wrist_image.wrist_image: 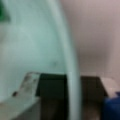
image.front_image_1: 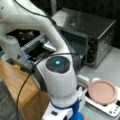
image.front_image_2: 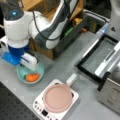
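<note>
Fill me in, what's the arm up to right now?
The gripper holds a light green bowl above the grey table, by its rim, as the wrist view shows. An orange carrot-like piece and something green lie in the bowl. Beside it sits a pink pan on a white hotplate. A toaster oven stands open at a front view's right, its door folded down.

Pale green bowl [image.front_image_2: 30, 72], upright above the table, held by its rim in the gripper [image.front_image_2: 26, 65], holding an orange carrot-like piece [image.front_image_2: 32, 77].
</note>
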Available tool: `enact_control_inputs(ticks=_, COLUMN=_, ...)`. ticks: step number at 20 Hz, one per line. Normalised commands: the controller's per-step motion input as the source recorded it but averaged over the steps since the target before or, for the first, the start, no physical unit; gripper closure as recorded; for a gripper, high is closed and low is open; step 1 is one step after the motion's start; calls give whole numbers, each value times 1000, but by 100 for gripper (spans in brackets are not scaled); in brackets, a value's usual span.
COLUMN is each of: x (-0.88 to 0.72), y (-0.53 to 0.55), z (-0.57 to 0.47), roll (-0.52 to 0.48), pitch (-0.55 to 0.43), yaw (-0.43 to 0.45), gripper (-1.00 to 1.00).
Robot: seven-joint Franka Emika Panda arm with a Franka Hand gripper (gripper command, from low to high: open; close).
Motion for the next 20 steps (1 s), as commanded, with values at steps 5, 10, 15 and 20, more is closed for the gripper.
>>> enact_control_inputs(ticks=5, x=75, y=-21, z=-64, roll=115, pitch=-63, yaw=36, gripper=100)
enact_control_inputs(ticks=10, x=110, y=63, z=-5, roll=92, pitch=-37, yaw=-24, gripper=100)
enact_control_inputs(ticks=15, x=111, y=26, z=1, roll=92, pitch=-29, yaw=-31, gripper=-100)
enact_control_inputs(ticks=20, x=137, y=-38, z=-6, roll=90, pitch=-26, yaw=-32, gripper=-100)
